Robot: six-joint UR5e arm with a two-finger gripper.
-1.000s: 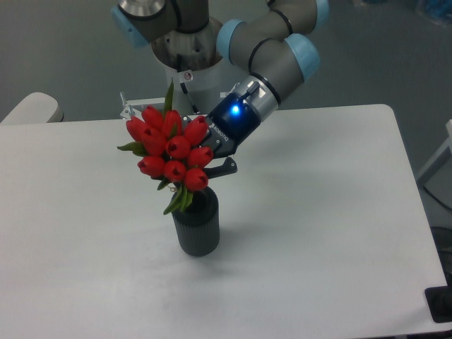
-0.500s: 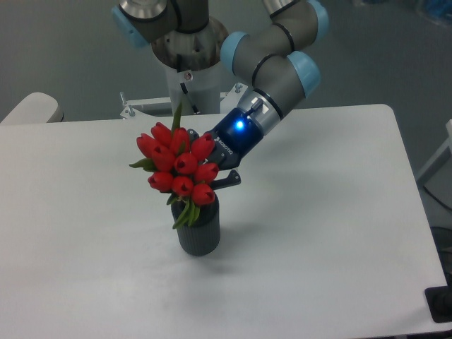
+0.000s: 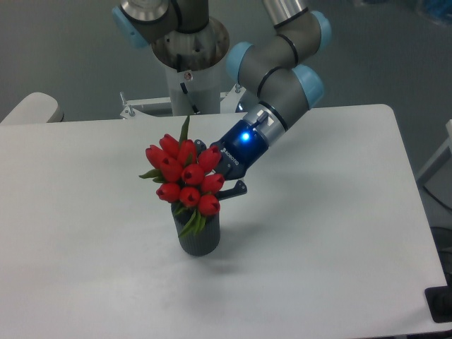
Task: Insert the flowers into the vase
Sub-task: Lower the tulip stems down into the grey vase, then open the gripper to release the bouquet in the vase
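Observation:
A tight bunch of red tulips, the flowers, leans left over the vase, a small dark grey ribbed cylinder standing on the white table. Green leaves and stems hang down across the vase's mouth. My gripper reaches in from the upper right and is shut on the flowers' stems just behind the heads. One dark finger shows to the right of the blooms; the other is hidden behind them. Whether the stem ends are inside the vase is hidden.
The white table runs to edges on the right and front. The arm's base column stands at the table's back. A pale rounded object sits off the far left edge.
The gripper has carried the flowers down and to the right, from above left of the vase until the lowest heads and leaves sit at its mouth.

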